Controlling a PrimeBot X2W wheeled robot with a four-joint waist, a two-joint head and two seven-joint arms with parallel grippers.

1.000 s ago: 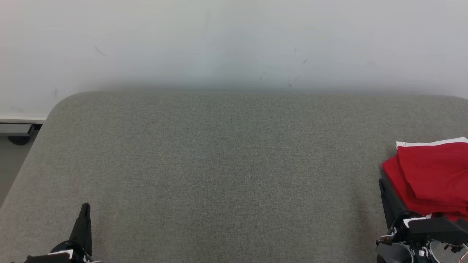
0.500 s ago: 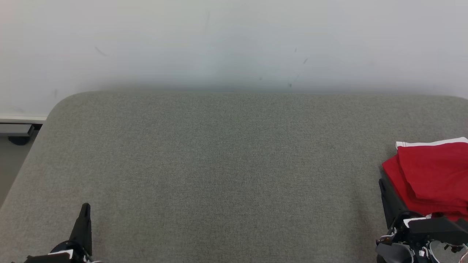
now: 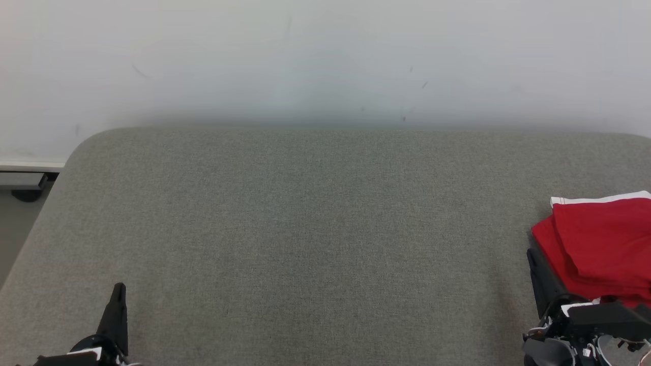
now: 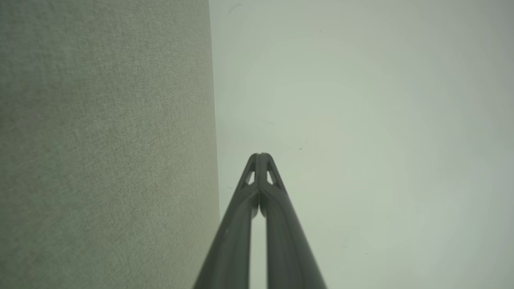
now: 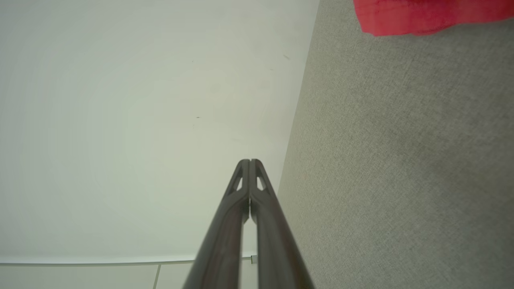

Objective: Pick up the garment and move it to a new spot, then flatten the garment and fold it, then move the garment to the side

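In the head view the table (image 3: 305,229) is taking up the lower two thirds of the frame, its grey cloth top lying bare from the left side across the middle. Its far edge is running straight across just above mid-frame, right against the white wall (image 3: 325,61), and is curving into a rounded corner at the upper left. From there the left edge is slanting down to the lower left, with a strip of floor and a grey baseboard (image 3: 23,178) showing beyond it.

The garment (image 3: 595,244), red with a white band along its top, is lying folded at the right edge of the frame, partly cut off by it. In the right wrist view it (image 5: 421,16) is sitting in the upper right corner on the cloth (image 5: 401,160).

The left gripper (image 3: 119,291) is resting at the lower left, pointing up the frame, fingers pressed together and holding nothing; its wrist view is showing the tips (image 4: 260,156) meeting, with the table (image 4: 100,140) to their left. The right gripper (image 3: 531,254) is sitting at the lower right just beside the garment's left edge, leaning slightly left. Its tips (image 5: 249,161) are likewise closed and empty, with bare cloth lying between them and the garment.

Counting: one table, one garment, two grippers, two fingers each.
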